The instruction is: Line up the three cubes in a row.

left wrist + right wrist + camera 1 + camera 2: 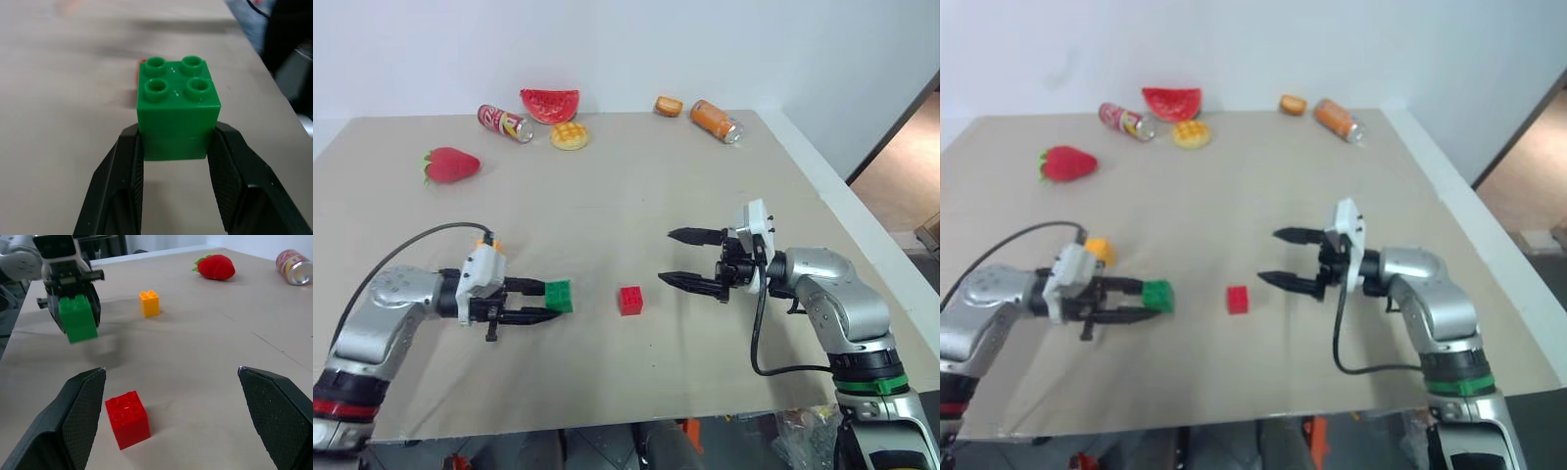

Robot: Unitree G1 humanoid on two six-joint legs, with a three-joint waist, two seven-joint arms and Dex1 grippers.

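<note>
My left hand is clamped on the green cube, holding it clear of the table with its studs tilted away from level, beside the red cube. The red cube sits studs-up on the table between my hands. My right hand hangs with fingers spread wide, pointing toward the red cube, gripping nothing. The orange-yellow cube stands upright behind my left hand.
</note>
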